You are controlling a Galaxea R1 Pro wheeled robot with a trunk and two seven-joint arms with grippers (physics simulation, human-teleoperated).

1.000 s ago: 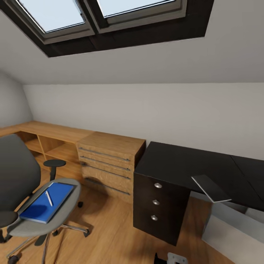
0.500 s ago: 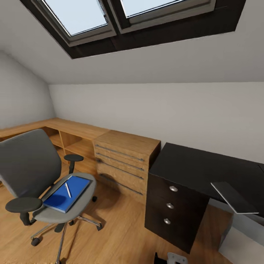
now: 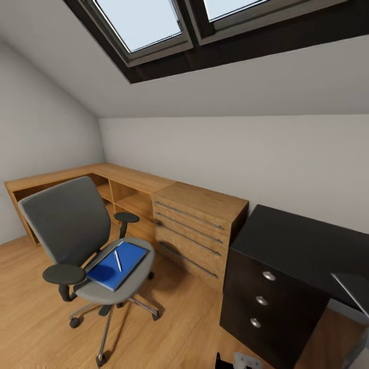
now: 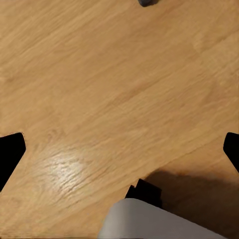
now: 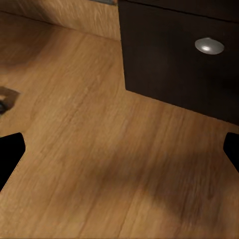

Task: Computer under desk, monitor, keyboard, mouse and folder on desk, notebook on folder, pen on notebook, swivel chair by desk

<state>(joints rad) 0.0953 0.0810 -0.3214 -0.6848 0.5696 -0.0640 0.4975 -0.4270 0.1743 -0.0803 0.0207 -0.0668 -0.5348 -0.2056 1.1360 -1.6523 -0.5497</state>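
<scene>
Open floor (image 3: pixel 195 328) between swivel chair (image 3: pixel 87 241) and desk (image 3: pixel 287 271).

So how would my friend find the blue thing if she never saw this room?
Look for the grey swivel chair on the wooden floor, in front of the light-wood chest. On its seat lies the folder, flat and rectangular. It is the one bright blue thing there, and a thin white pen rests on top of it.
</scene>
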